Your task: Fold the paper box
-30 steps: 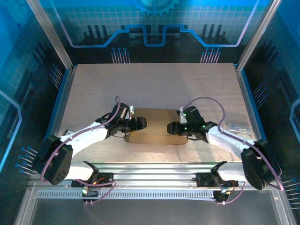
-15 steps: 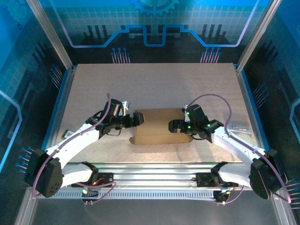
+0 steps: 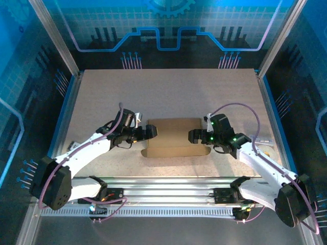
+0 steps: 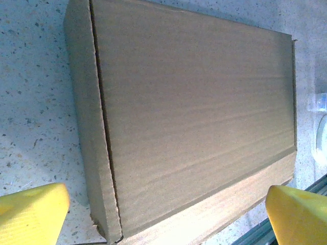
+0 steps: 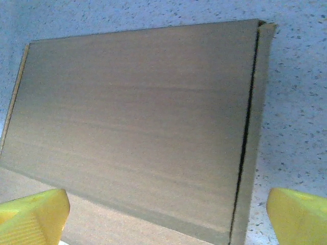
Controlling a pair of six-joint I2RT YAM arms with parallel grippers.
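The paper box lies flat and closed on the speckled table, a brown rectangular carton with its front flap toward the near edge. My left gripper stands open just off the box's left end. At the right end my right gripper is open too. In the left wrist view the box lies beyond the gripper, whose yellow fingertips sit wide apart with nothing held. In the right wrist view the box lies likewise ahead of the open gripper and its fingertips.
A small white object lies on the table to the right of the right arm. Another small item sits near the left edge. An aluminium rail runs along the near edge, close to the box's front.
Both grippers have opened wide and drawn back a little from the box's ends. The box has shifted slightly to the right and lies flat.
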